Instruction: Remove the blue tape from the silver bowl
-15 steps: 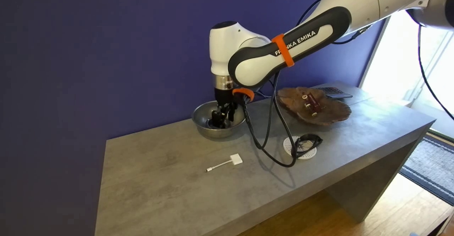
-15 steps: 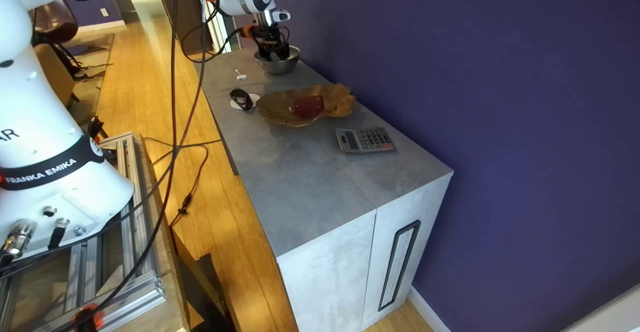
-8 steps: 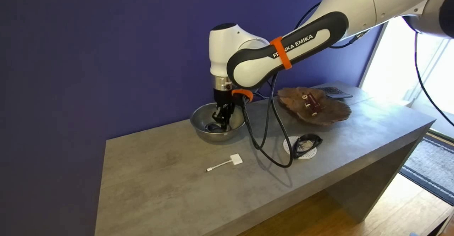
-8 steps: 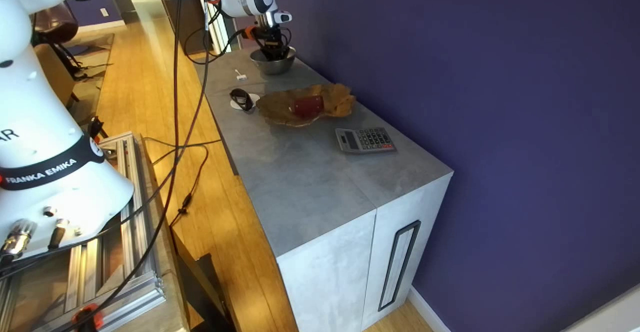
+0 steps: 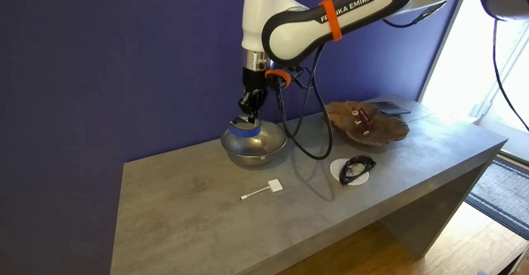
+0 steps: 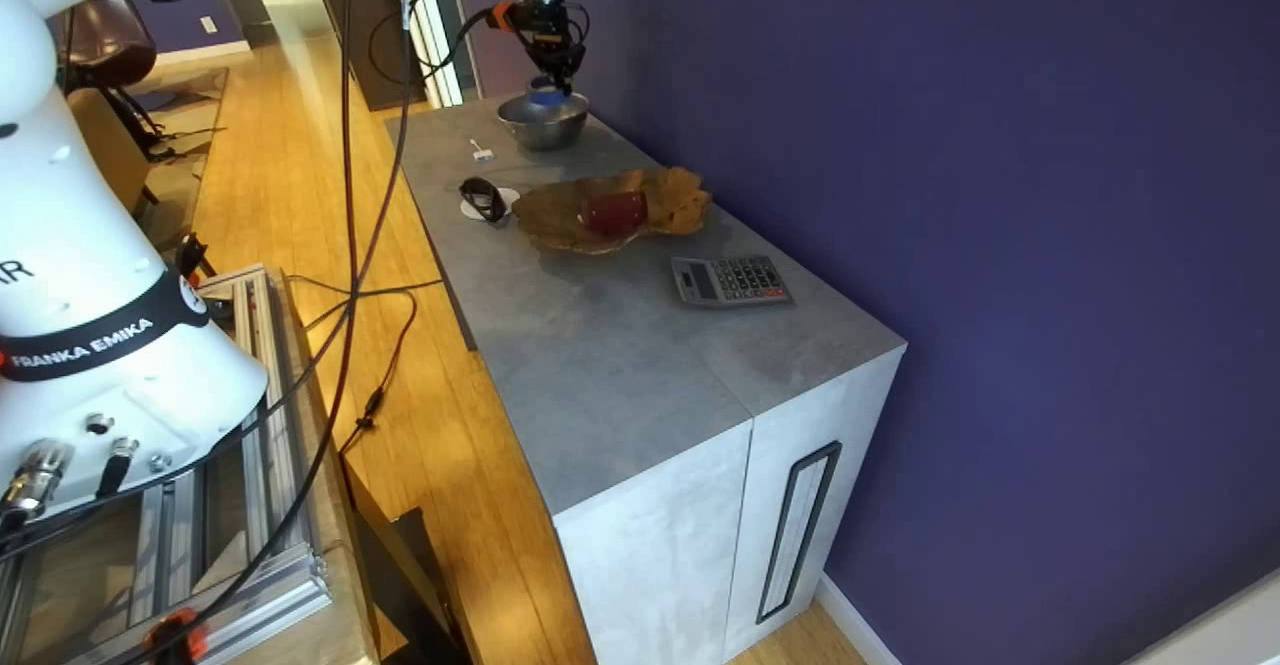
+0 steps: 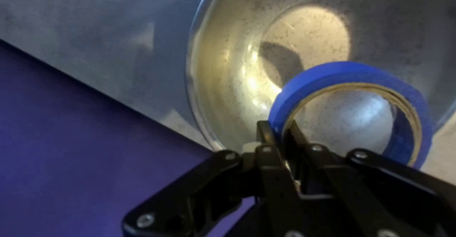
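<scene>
The blue tape [image 7: 331,71] is a roll with a tan cardboard core. My gripper [image 7: 278,132] is shut on one side of its ring, with one finger inside the hole and one outside. In both exterior views the blue tape [image 5: 244,132] [image 6: 547,98] hangs from the gripper [image 5: 252,117] at about the height of the silver bowl's rim, over its far part. The silver bowl [image 5: 252,159] stands on the table near the wall. In the wrist view the silver bowl [image 7: 221,62] shows a bare bottom with a shadow on it.
A purple wall [image 5: 173,60] rises right behind the bowl. On the grey table [image 5: 186,217] lie a white adapter [image 5: 275,185], a black-and-white roundish object [image 5: 347,175], a brown wooden tray [image 5: 388,132] holding a red wheeled item [image 5: 364,120], and a calculator [image 6: 735,280].
Down in the bowl, the jaws came together on the tape's ring. The gripper then rose, and the tape came up with it from the bowl's bottom.
</scene>
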Robot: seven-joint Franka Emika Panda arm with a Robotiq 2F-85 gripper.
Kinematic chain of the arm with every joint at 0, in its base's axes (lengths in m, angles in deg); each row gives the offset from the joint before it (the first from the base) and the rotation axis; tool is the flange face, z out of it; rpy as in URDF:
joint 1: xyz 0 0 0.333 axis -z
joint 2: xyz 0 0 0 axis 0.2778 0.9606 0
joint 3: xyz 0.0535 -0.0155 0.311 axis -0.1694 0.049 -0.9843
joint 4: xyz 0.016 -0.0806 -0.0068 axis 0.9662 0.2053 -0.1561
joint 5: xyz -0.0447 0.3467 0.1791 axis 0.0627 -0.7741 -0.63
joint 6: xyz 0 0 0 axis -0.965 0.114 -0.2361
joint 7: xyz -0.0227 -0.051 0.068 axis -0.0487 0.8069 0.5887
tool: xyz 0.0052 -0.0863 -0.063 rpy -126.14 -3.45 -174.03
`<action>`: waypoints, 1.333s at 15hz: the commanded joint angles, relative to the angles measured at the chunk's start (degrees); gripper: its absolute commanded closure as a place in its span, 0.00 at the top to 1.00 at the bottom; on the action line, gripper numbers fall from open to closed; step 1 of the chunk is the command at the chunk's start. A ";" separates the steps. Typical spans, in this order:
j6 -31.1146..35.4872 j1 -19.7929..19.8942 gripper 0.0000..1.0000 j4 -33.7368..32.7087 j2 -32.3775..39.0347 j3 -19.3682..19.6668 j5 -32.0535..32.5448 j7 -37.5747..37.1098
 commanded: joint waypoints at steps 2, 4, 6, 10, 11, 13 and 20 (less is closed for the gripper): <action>-2.28 1.32 0.03 13.88 -12.47 -0.74 -0.09 -0.39; -5.40 1.25 0.03 18.12 -16.15 -0.02 0.12 -2.27; -9.67 1.12 0.03 22.87 -19.76 0.83 -0.13 -5.87; -11.68 2.53 0.03 32.88 -25.66 0.43 -3.03 -15.83; -12.60 1.55 0.13 24.13 -19.95 0.65 -0.76 -11.49; -12.84 1.59 0.13 27.55 -21.95 1.15 -1.91 -13.87; -6.49 2.57 0.03 33.95 -21.04 5.97 -0.36 -24.20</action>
